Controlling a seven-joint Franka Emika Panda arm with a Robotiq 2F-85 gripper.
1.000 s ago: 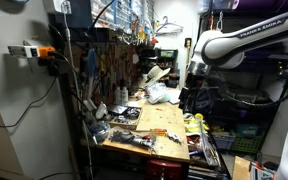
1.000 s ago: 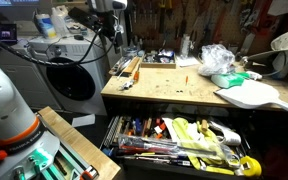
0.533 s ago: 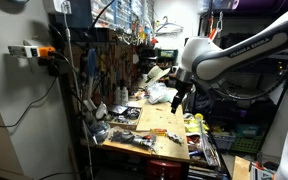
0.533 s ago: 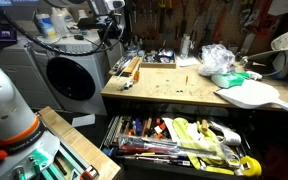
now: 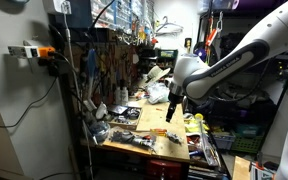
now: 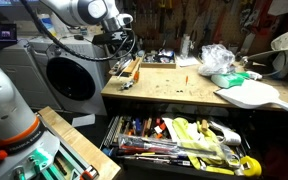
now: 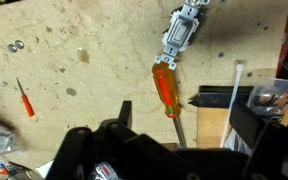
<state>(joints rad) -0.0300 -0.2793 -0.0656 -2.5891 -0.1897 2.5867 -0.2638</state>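
Observation:
In the wrist view my gripper (image 7: 184,125) is open and empty, its two dark fingers spread above a worn wooden workbench top (image 7: 74,70). An orange-handled screwdriver (image 7: 165,90) lies on the bench between the fingers, with its shaft pointing toward the camera. Just beyond the handle lies a grey metal switch part (image 7: 184,28). In both exterior views the gripper (image 5: 172,108) (image 6: 125,52) hangs above the bench.
A small red screwdriver (image 7: 22,97) and some washers (image 7: 14,46) lie on the bench. A plastic bag (image 6: 216,60) and a white board (image 6: 254,95) sit at the far end. An open tool drawer (image 6: 174,140) sticks out below. A pegboard of tools (image 5: 109,65) stands behind.
The arm has moved a little down and sideways over the workbench, bringing the gripper lower above the bench top.

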